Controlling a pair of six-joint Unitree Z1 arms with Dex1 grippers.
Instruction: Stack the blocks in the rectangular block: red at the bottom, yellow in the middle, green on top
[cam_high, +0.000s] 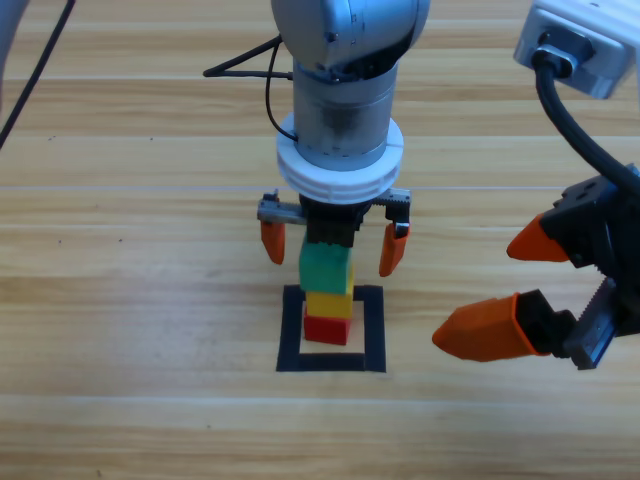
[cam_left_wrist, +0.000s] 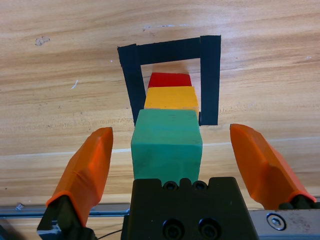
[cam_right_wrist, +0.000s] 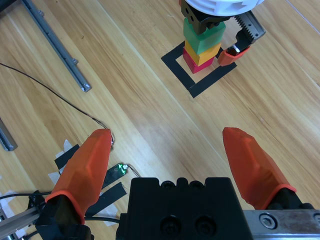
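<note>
The high view looked steeply down on the table from above. The left wrist view sat close over the green cube, facing the stack at a slant. The right wrist view looked from farther off, sharing that stack and the black outline.

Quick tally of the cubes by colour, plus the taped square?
Red cube: 1
Yellow cube: 1
Green cube: 1
Black taped square: 1
Total: 4, the three cubes stacked inside the square.
</note>
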